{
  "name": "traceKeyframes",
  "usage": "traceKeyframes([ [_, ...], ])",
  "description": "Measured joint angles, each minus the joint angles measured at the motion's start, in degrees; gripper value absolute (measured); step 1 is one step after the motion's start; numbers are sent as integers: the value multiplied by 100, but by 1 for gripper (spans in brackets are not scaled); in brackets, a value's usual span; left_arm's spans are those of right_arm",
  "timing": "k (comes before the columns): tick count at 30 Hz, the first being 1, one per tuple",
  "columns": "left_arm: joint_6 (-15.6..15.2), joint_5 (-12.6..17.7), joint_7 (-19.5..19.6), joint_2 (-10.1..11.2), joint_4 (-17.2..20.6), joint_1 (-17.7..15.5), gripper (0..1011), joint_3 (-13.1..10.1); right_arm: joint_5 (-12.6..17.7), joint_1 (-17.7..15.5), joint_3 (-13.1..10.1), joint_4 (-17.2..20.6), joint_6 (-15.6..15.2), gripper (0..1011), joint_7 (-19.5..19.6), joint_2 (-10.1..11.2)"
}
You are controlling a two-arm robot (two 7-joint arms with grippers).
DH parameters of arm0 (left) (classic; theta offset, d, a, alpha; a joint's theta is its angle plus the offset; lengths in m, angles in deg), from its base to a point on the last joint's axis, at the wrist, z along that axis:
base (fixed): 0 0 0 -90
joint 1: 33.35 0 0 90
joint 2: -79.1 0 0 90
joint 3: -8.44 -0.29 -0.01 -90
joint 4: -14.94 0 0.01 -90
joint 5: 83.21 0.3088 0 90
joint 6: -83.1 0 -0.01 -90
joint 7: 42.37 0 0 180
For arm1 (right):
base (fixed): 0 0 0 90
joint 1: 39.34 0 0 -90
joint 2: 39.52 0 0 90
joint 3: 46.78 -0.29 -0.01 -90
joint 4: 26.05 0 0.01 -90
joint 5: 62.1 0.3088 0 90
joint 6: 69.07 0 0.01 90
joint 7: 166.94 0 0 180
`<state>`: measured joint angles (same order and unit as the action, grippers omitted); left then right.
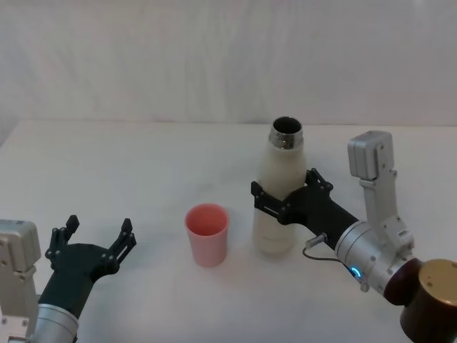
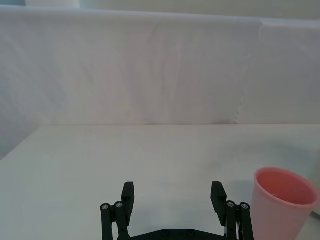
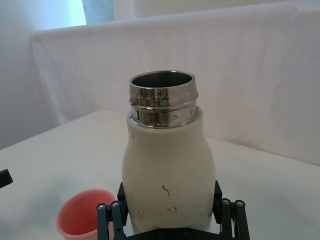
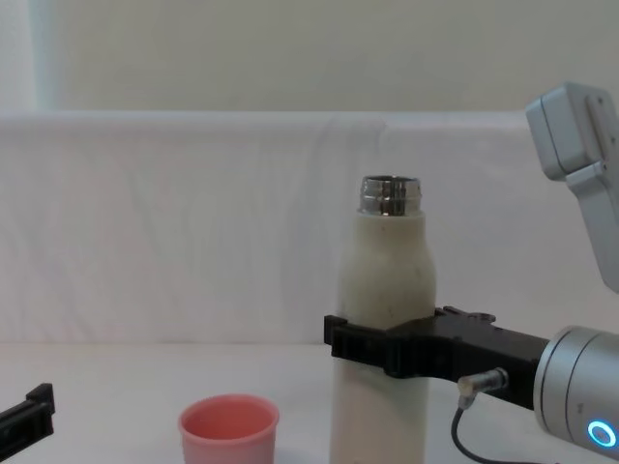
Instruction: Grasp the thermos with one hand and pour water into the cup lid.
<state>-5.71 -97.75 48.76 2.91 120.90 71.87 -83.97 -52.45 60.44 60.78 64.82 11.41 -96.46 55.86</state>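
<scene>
The white counter (image 1: 128, 164) ran back to a draped white backdrop (image 1: 214, 57) filling the upper third of the head view, with bare surface across the left and centre of the frame. The thermos (image 1: 280, 193) stood upright, right of centre, with the right pincer (image 1: 275, 204) closed around its mid-body from the lower right, and the cup lid (image 1: 208, 233) stood just left of it, apart from it. The left pincer (image 1: 91, 239) rested open at the lower left, well apart from the cup lid; the right wrist view showed dark specks on the thermos body and its open steel neck (image 3: 162, 99).
</scene>
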Motion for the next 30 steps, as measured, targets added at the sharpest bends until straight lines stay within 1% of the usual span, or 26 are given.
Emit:
traceKeyframes([
  [30,0,0,0,0,0,0,1001,0,345,179,356,-102,-139,962,303,300],
])
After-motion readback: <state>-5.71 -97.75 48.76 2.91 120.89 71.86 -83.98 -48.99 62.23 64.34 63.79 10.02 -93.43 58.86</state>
